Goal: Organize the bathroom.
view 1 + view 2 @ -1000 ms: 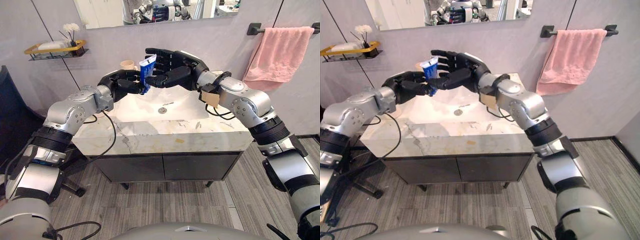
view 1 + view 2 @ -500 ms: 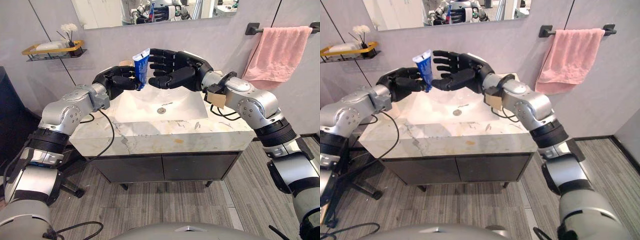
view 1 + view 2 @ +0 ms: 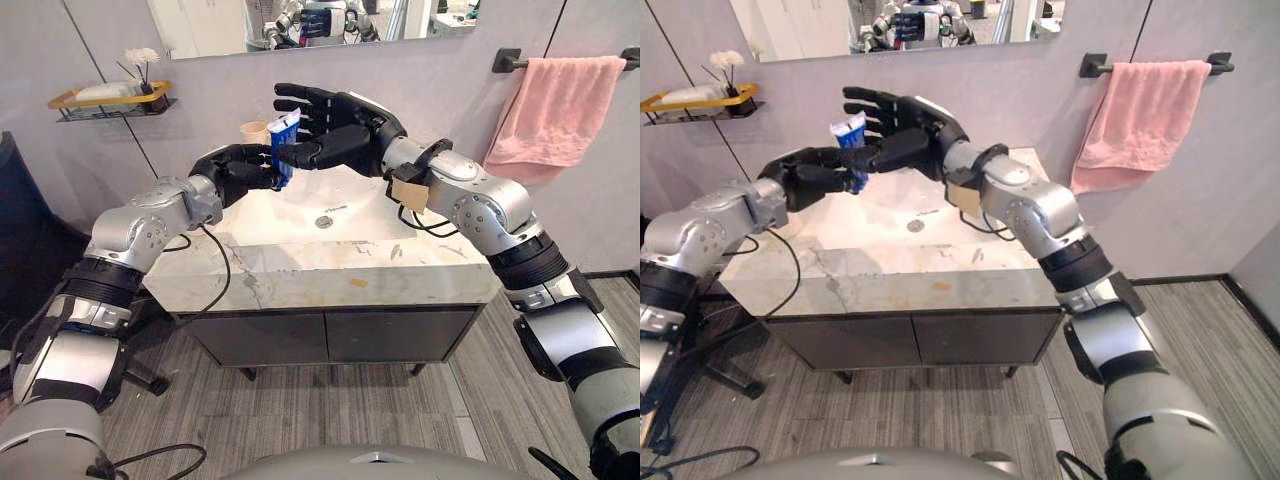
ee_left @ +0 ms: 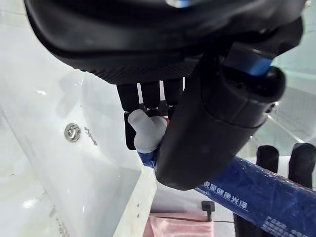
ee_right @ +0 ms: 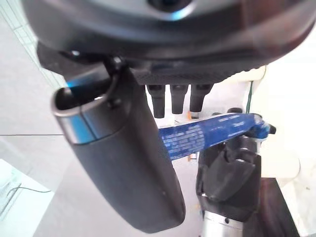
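A blue toothpaste tube [image 3: 286,150] with a white cap [image 4: 145,131] stands nearly upright above the back left of the white sink [image 3: 375,222]. My left hand [image 3: 238,165] is shut on its lower end, cap downward. My right hand [image 3: 335,128] is open right beside it, straight fingers spread behind the tube's flat upper end and thumb reaching forward at its middle. In the right wrist view the tube [image 5: 207,134] runs across past the right hand's fingers, with the left hand [image 5: 229,173] gripping it below.
A beige cup [image 3: 253,131] stands on the counter behind the tube. The marble counter [image 3: 320,270] has dark cabinet doors below. A pink towel [image 3: 555,110] hangs on a bar at the right. A wall shelf [image 3: 110,98] with a yellow tray and flowers is at the left.
My right hand has closed in leftward on the tube, its fingers now behind the tube's top. The left hand has shifted a little with the tube still in its grip.
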`<state>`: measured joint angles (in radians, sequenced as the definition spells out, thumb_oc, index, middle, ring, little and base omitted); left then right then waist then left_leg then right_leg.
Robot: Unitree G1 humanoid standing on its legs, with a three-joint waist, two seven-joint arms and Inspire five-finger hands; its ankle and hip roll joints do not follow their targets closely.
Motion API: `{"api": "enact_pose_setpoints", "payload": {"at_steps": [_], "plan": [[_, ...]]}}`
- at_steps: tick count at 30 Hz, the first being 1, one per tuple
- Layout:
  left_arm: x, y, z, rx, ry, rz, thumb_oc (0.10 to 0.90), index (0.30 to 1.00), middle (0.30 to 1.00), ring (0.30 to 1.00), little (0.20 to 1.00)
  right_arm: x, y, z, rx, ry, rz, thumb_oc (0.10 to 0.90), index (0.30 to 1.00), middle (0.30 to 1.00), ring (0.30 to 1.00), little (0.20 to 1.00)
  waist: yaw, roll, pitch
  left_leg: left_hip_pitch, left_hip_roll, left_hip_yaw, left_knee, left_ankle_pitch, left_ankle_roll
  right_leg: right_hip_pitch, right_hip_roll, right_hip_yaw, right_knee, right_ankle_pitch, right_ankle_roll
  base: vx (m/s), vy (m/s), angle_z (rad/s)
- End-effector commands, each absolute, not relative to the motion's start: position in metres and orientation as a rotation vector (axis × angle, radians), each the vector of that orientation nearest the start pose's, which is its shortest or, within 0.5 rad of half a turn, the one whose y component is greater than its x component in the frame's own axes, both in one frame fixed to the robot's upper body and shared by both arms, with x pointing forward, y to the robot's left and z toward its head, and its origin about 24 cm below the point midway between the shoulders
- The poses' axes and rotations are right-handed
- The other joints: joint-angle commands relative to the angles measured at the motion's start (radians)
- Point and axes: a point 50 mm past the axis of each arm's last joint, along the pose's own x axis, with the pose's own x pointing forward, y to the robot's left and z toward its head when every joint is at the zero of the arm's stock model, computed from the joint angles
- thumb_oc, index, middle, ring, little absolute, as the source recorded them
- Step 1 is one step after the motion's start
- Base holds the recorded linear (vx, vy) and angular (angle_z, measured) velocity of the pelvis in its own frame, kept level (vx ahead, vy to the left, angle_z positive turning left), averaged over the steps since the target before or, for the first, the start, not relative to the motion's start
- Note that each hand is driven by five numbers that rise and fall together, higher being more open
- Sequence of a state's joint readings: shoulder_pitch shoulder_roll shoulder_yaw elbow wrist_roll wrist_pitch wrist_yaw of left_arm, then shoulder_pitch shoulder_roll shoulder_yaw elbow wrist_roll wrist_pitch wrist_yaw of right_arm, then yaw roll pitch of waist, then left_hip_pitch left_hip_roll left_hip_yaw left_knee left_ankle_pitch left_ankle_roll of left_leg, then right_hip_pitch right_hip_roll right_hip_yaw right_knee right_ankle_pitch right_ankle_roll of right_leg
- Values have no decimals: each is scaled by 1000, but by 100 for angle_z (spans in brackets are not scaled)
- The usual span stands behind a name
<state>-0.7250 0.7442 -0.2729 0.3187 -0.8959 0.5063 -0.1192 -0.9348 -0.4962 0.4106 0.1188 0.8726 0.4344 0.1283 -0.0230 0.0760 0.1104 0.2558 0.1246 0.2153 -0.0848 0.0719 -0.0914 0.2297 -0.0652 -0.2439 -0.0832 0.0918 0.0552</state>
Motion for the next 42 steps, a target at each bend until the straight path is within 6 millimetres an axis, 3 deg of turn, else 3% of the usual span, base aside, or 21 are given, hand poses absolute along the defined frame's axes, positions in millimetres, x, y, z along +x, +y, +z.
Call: {"api": "enact_pose_setpoints", "payload": {"at_steps": [1,6,8,9,12,18,29,33,42], "plan": [[371,207,238,-80,-59,-329,400,300,300,300,300,344,-56,291,116,-309,798,800,900,900,900,900,34,-5,-151,-4,47,-61,1,9,-48,9,-25,25,17,-110,41,0,0,0],[372,206,238,-79,-63,-331,400,300,300,300,300,347,-53,286,166,-239,783,800,900,900,900,900,38,-5,-150,-4,45,-64,0,5,-48,10,-26,21,17,-109,41,0,0,0],[372,203,241,-78,-70,-331,400,300,300,300,300,354,-53,263,214,-32,722,800,900,900,900,900,39,-7,-150,-7,45,-64,1,6,-49,8,-27,18,17,-107,42,0,0,0],[372,203,241,-78,-70,-331,400,300,300,300,300,354,-53,263,214,-32,722,800,900,900,900,900,39,-7,-150,-7,45,-64,1,6,-49,8,-27,18,17,-107,42,0,0,0],[370,199,248,-78,-75,-325,400,300,300,300,300,363,-58,232,206,123,647,800,900,900,900,900,36,-7,-148,-6,47,-60,-2,11,-49,4,-26,17,22,-107,40,0,0,0],[368,199,250,-77,-74,-328,400,300,300,300,300,366,-63,227,180,125,631,800,900,900,900,900,36,-8,-147,-9,48,-60,-2,12,-49,2,-28,15,20,-107,38,0,0,0],[370,200,244,-82,-73,-322,400,300,300,300,300,371,-71,231,48,73,633,800,900,900,900,900,32,-8,-148,-11,43,-61,-2,6,-45,0,-28,18,15,-105,40,0,0,0],[368,204,243,-86,-73,-319,400,300,300,300,300,373,-80,245,-127,-32,660,800,900,900,900,900,32,-12,-147,-13,44,-62,-2,7,-46,-3,-28,17,14,-104,40,0,0,0],[365,211,243,-84,-77,-316,400,300,300,300,300,370,-98,268,-177,-115,645,800,900,900,900,900,28,-13,-144,-15,45,-63,-2,6,-47,-7,-31,15,17,-103,41,0,0,0]]}}
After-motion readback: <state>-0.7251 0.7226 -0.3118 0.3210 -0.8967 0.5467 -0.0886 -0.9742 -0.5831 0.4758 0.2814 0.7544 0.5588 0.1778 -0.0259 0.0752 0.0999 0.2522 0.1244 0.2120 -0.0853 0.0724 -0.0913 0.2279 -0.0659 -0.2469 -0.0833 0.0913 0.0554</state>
